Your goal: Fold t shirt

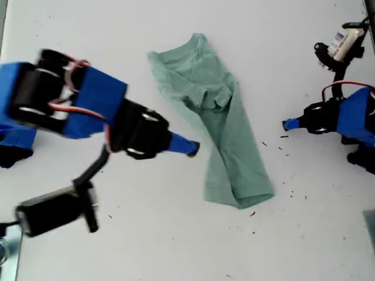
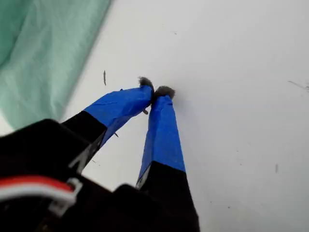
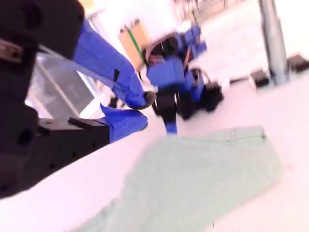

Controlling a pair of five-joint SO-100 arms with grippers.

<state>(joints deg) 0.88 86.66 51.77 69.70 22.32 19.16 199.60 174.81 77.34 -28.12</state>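
White table (image 1: 117,246), both grippers empty.

Bright, washed-out light; second wrist view motion-blurred.

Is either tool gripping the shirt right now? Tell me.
No. Both tools sit apart from the shirt, which lies loose on the table.

We see the table (image 1: 176,246) from above in the exterior view, looking almost straight down from well off. The first wrist view looks down along its jaws, close to the table. The second wrist view rides higher and looks across the shirt (image 3: 193,174) to the far arm (image 3: 169,77). All three views share the shirt.
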